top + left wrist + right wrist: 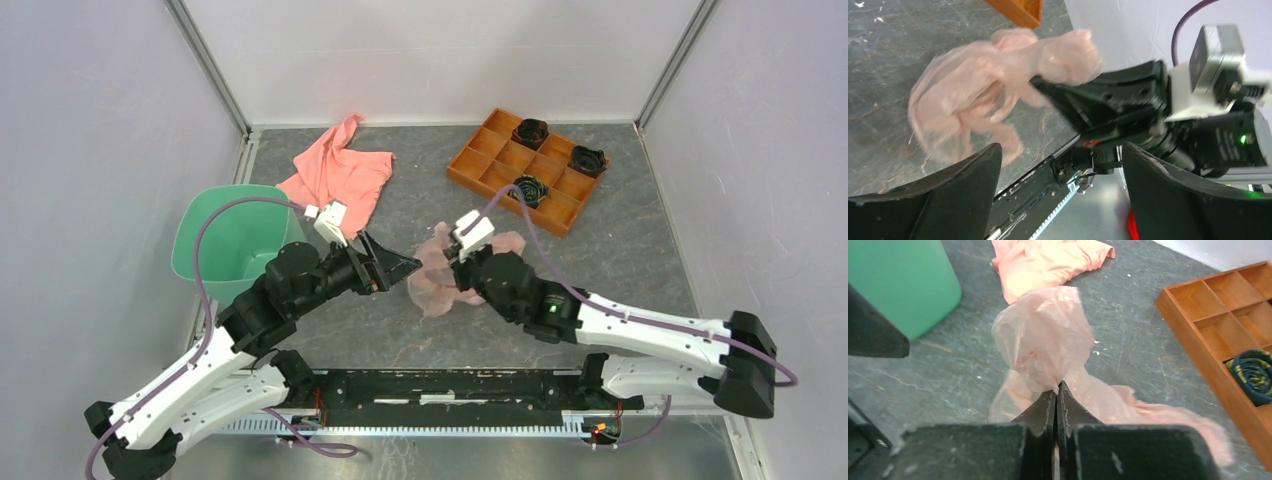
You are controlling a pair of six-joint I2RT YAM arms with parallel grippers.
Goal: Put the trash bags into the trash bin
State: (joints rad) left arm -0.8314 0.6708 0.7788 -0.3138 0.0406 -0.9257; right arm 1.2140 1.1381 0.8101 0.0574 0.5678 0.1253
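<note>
Right claw [1056, 390] pinching trash bag [1040, 335], left claw [393, 258] wide, trash bin [235, 250] at left edge

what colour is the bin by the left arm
The trash bin is mint green, clearest in the top external view.

In the left wrist view the trash bag [983, 95] is blurred across the upper left, and only a corner of the orange tray [1020, 10] shows at the top edge. In the right wrist view the trash bin [898, 285] is cropped at the upper left and the salmon cloth [1048, 260] at the top. At lower centre there, the film nipped in the right gripper [1056, 392] is bunched up above its finger tips.
</note>
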